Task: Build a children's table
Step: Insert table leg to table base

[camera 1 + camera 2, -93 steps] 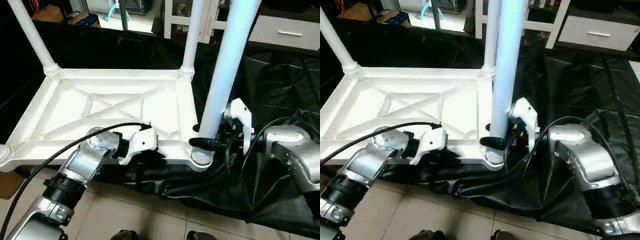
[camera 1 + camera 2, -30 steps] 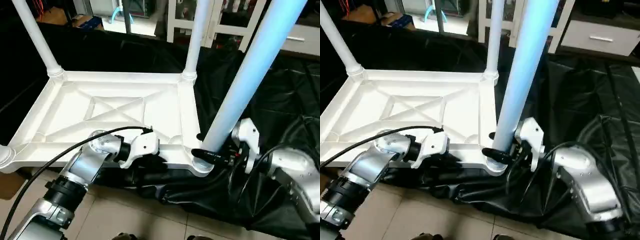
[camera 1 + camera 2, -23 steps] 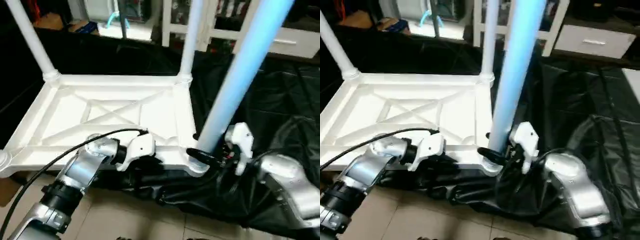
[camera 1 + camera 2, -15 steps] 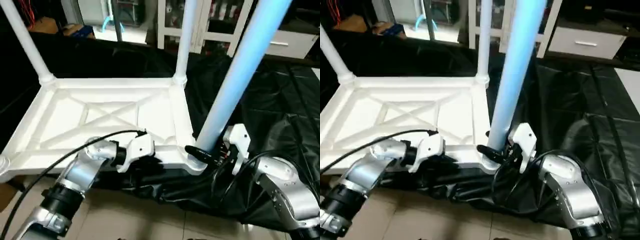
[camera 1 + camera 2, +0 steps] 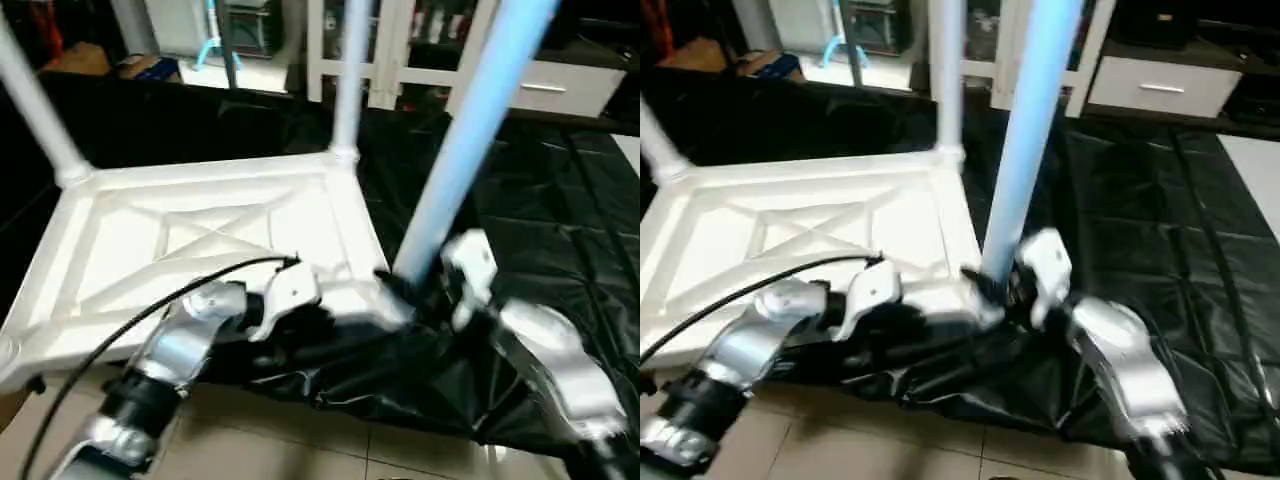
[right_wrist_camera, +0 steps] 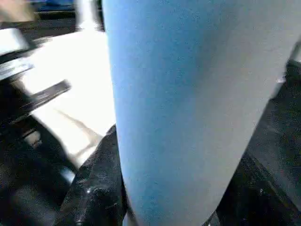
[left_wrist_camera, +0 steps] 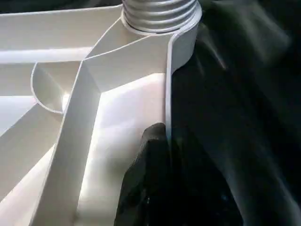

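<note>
Since 1 second ago the near-right leg [image 5: 470,130] has swung from a strong lean toward more upright, though it is not yet plumb, and the right forearm [image 5: 548,362] has turned inward with it. I judge this as the leg being screwed or seated into its corner socket, so the last stage of assembly is under way rather than done.

Nearest the robot, the left claw [image 7: 162,155] is shut on the near rim of the table top [image 5: 200,240], one black finger inside the rim and the rest against its outer face, steadying the piece. The left wrist view shows the leg's threaded collar [image 7: 160,12] sitting in the round corner socket just beyond that grip.

Beside it, the right claw [image 5: 1002,288] is closed around the base of the near-right leg, its jaws standing about half apart to take the tube's width; the right wrist view has the tube between both black fingers [image 6: 101,174].

The table top lies upside down, X-ribbed underside up, partly on a black sheet [image 5: 560,200] with tiled floor [image 5: 250,440] along its near edge. Farther off, 2 more legs stand in the far-left [image 5: 35,110] and far-right [image 5: 345,90] corners. Beyond them is a white cabinet [image 5: 1160,85].
</note>
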